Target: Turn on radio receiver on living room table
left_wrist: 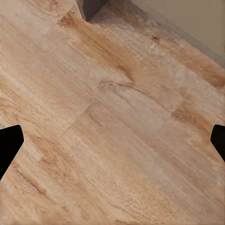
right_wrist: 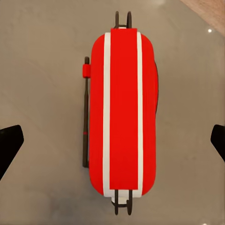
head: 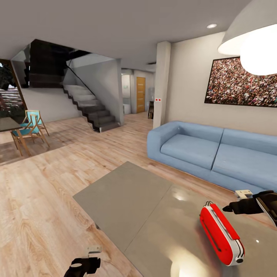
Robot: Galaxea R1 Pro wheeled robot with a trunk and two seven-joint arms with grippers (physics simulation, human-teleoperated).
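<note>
Directly under the right pincer (right_wrist: 112, 140), the radio receiver (right_wrist: 123, 112) is lying on the glossy grey surface (right_wrist: 42, 70), its red body with two white stripes running lengthwise midway between the two dark fingertips (right_wrist: 9, 145). Those tips are standing wide apart at either side of the wrist view, gripping nothing and touching nothing. A thin dark rod is lying along one side of the red box, and small wire loops are sticking out at both ends.

From the head view, the right pincer (head: 246, 206) is hovering just above and beside the radio receiver (head: 221, 234), which is resting near the surface's (head: 127, 196) near right part. The left pincer (left_wrist: 112, 145) is hanging over the light wood floor (left_wrist: 112, 117), off the near edge of the surface; its fingertips are also spread wide and holding nothing. Beyond the surface, the long blue sofa (head: 207, 152) is sitting against the wall under the crowd picture (head: 240, 82).
</note>
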